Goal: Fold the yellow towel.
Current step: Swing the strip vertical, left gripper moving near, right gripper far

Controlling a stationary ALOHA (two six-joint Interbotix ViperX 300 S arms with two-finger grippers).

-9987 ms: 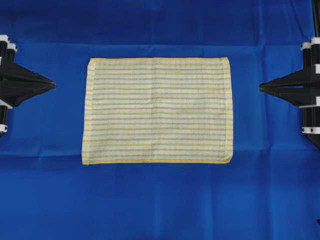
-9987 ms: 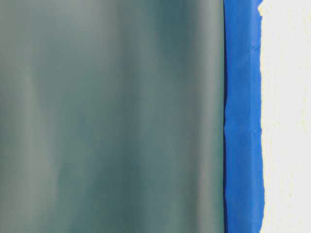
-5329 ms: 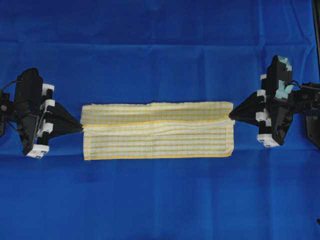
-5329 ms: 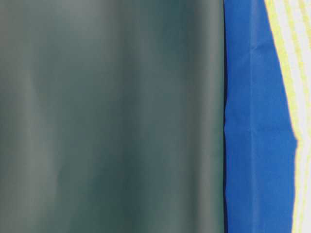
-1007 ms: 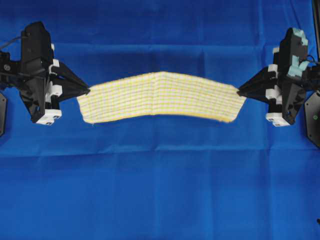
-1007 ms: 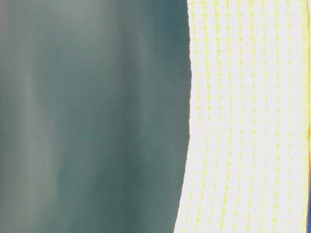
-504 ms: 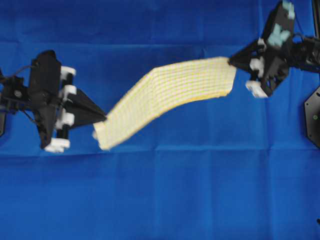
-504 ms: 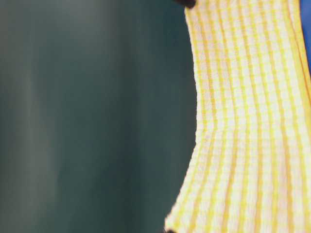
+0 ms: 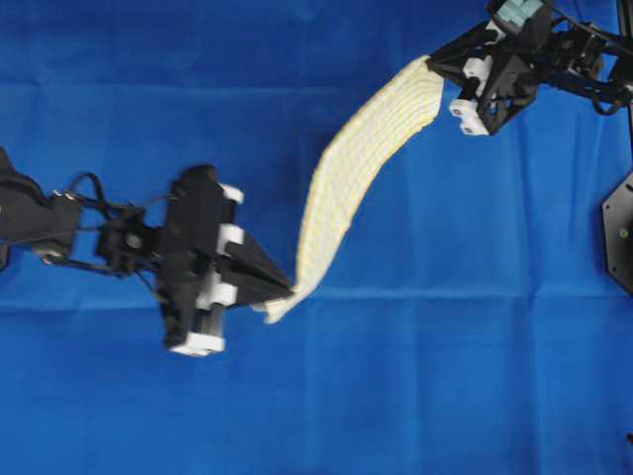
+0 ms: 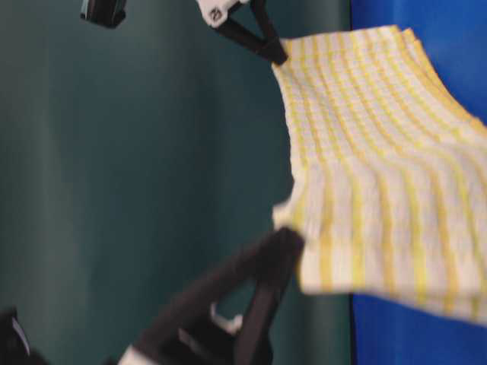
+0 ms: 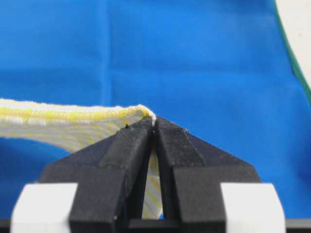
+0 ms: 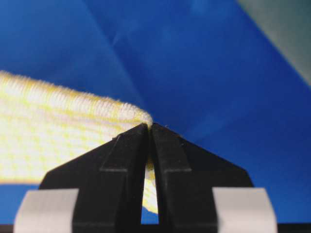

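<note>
We see the yellow towel [image 9: 351,173] stretched in the air between our two grippers, folded into a narrow band that runs diagonally in the overhead view from the lower middle up to the upper right. The left gripper [image 9: 287,289] is clamped on the towel's lower end; in the left wrist view its black fingers [image 11: 129,145] meet at the tips with the yellow hem pinched between them. The right gripper [image 9: 430,61] is clamped on the upper end, and the right wrist view shows its fingers [image 12: 127,148] pressed together on a corner of the checked cloth. The band sags and curves slightly along its length and hangs clear of the surface below.

Under the towel lies a blue sheet [image 9: 445,346] that covers the counter, creased in a few straight lines. In the table-level view the towel fills the right side, blurred, with one gripper at the top and another at the bottom, before a dull green backdrop [image 10: 114,190]. A black plate [image 9: 618,233] sits at the right edge of the overhead view.

We count one towel, two grippers and one sheet.
</note>
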